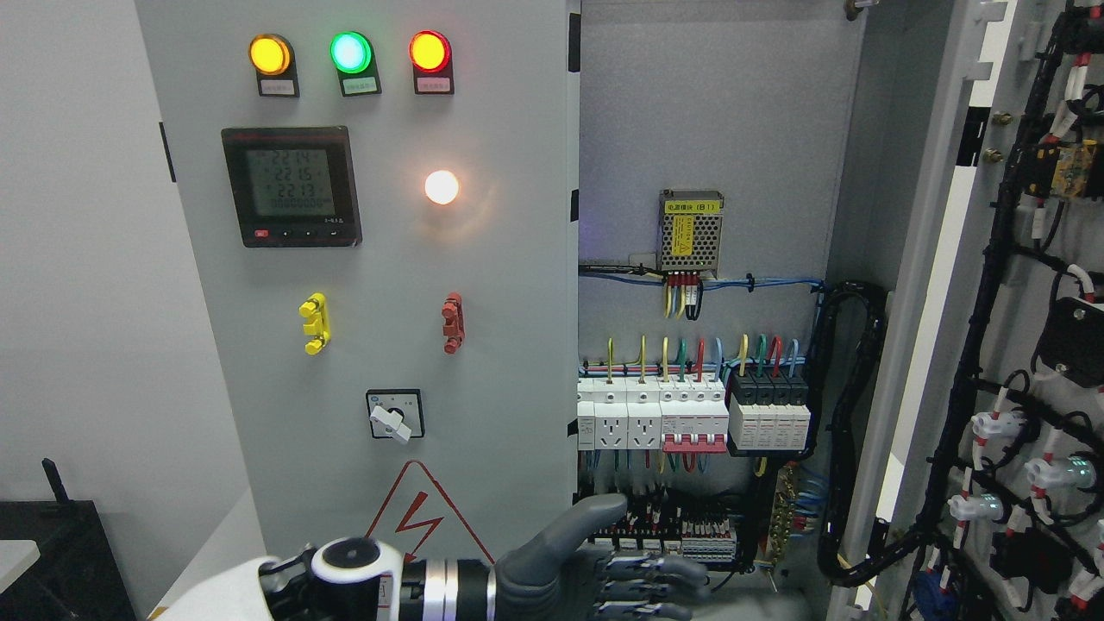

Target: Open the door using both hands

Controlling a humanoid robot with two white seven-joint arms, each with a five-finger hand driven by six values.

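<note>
The grey electrical cabinet has two doors. Its left door (379, 259) is closed and carries three lamps, a meter and a rotary switch. Its right door (1018, 345) is swung wide open at the right, showing its wired inner face. Between them the cabinet interior (699, 405) shows breakers and wiring. My left hand (604, 573) comes in from the lower left and sits low in front of the closed door's right edge. Its grey fingers are extended and relaxed, thumb raised, holding nothing. No right arm shows.
A black box with an antenna (52, 552) stands at the lower left by the white wall. Thick black cable looms (854, 431) run down the cabinet's right side and along the open door.
</note>
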